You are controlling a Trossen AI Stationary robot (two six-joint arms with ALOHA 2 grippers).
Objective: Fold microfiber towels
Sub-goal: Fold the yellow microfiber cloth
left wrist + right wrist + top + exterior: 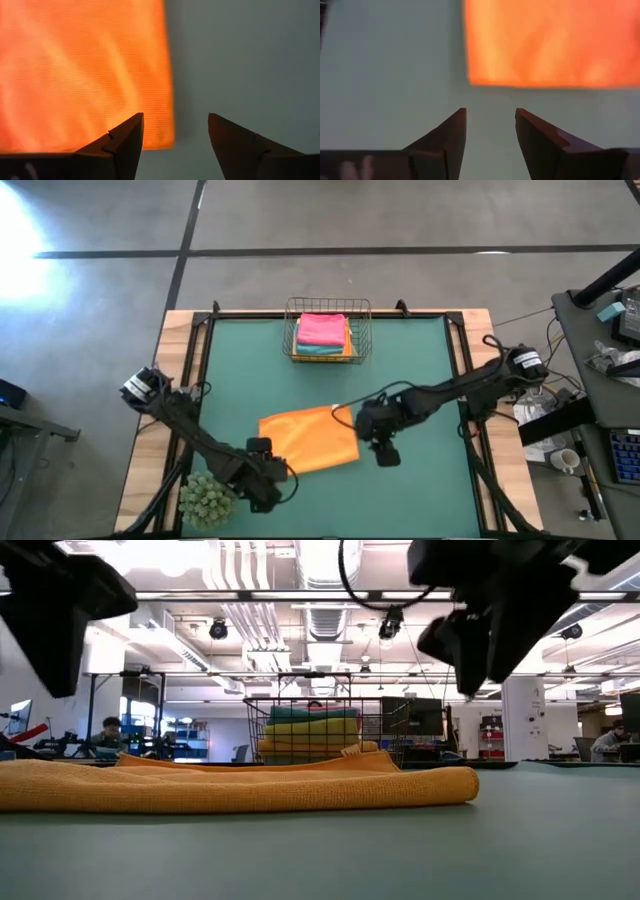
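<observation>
1. While both arms reach in over the green tabletop (420,360), an orange towel (309,439) lies flat between them near the front middle, folded over with one edge doubled.
2. From the low view the towel (240,787) sits as a low, long pad, with a raised fold along its far side.
3. Left arm stretches from the left edge diagonally toward the front, and the left gripper (268,485) hangs at the towel's front-left corner, next to a green spiky ball (208,500).
4. Its jaws stand about half open and hold nothing; in the left wrist view the towel's corner (85,70) lies just beyond the left gripper (175,135), clear of both fingers.
5. Right arm comes from the right edge, bends at the elbow and ends with the right gripper (386,452) just off the towel's right edge, above bare tabletop.
6. Its jaws are parted and empty; the right wrist view shows the right gripper (490,130) with the towel's edge (550,45) ahead, not touched.
7. At the back, a wire basket (328,330) holds a stack of folded towels (322,330), pink on top with teal and yellow below.
</observation>
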